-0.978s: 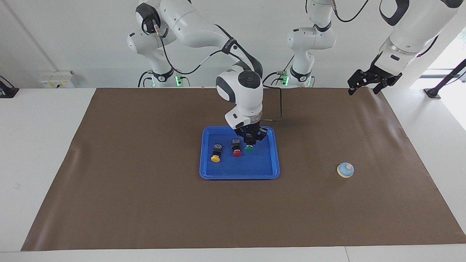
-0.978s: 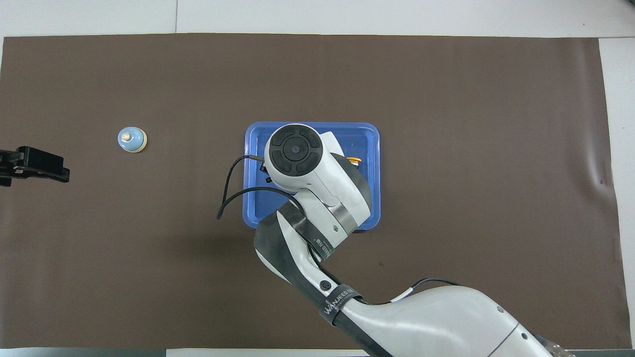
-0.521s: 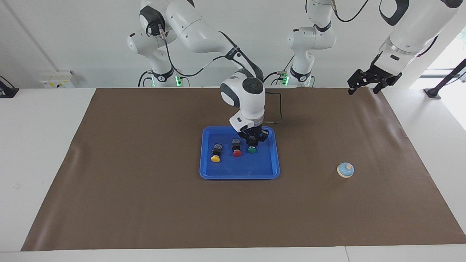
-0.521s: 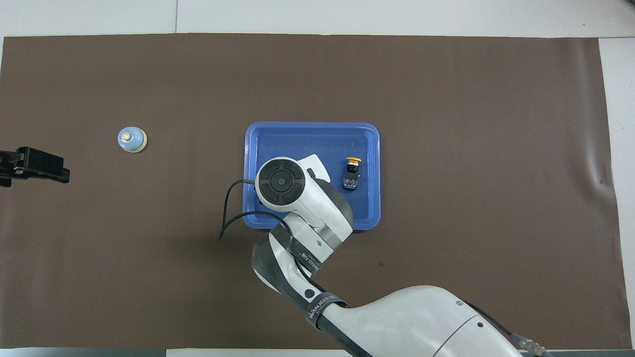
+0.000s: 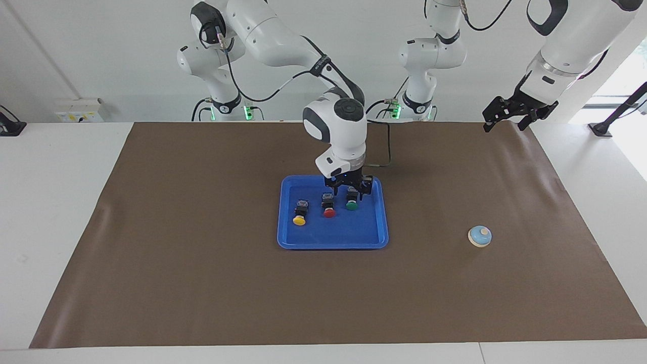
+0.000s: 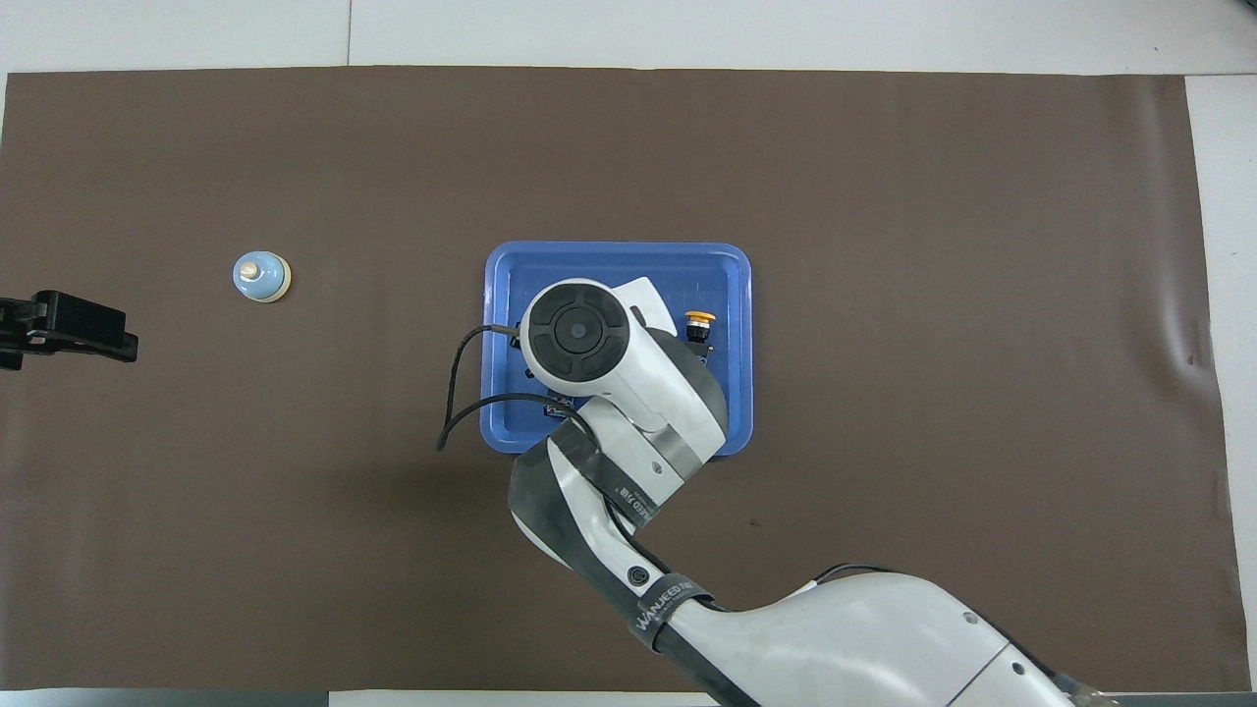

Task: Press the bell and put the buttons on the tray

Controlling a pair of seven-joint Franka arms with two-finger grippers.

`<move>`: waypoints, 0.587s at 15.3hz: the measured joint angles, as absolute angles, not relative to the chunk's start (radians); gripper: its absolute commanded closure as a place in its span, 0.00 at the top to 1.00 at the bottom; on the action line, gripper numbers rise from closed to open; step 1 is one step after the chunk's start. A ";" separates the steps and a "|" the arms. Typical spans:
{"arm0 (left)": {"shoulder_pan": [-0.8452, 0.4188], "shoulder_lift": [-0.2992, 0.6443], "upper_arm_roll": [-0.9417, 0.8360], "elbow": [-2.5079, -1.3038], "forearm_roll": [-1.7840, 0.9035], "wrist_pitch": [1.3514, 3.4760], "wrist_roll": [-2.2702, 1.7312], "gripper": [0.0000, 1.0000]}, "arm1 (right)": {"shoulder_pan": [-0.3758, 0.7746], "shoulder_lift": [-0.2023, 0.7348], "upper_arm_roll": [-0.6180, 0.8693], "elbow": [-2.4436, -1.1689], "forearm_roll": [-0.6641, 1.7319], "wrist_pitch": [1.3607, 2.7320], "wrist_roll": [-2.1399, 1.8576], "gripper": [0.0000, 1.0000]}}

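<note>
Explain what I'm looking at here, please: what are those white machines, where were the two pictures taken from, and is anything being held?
These are two white robot arms working at one table covered by a brown mat. One picture looks across the table toward the arms; the other looks down from above them.

In the middle lies a blue rectangular plastic tray with three small push-button switches in a row: yellow-capped, red-capped and green-capped.

The right gripper hangs just over the green one with its fingers open, holding nothing. The left gripper waits, open and empty, over the mat's edge at its own end. A small light-blue dome bell with a cream knob stands alone on the mat toward that end.
</note>
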State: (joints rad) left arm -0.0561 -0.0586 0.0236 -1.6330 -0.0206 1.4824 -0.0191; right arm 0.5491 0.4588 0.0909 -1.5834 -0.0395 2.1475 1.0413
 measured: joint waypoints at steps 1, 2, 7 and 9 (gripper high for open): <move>-0.056 -0.059 0.024 -1.633 -0.021 1.482 -0.019 1.00 | 0.515 0.433 0.091 -1.581 -0.040 2.119 1.034 1.00; -0.056 -0.059 0.024 -1.633 -0.021 1.482 -0.019 1.00 | 0.481 0.406 0.091 -1.579 -0.040 2.088 1.011 1.00; -0.056 -0.059 0.024 -1.633 -0.021 1.482 -0.019 1.00 | 0.316 0.275 0.091 -1.577 -0.039 1.899 0.715 1.00; -0.056 -0.059 0.024 -1.633 -0.021 1.482 -0.019 1.00 | 0.260 0.246 0.091 -1.577 -0.039 1.848 0.598 1.00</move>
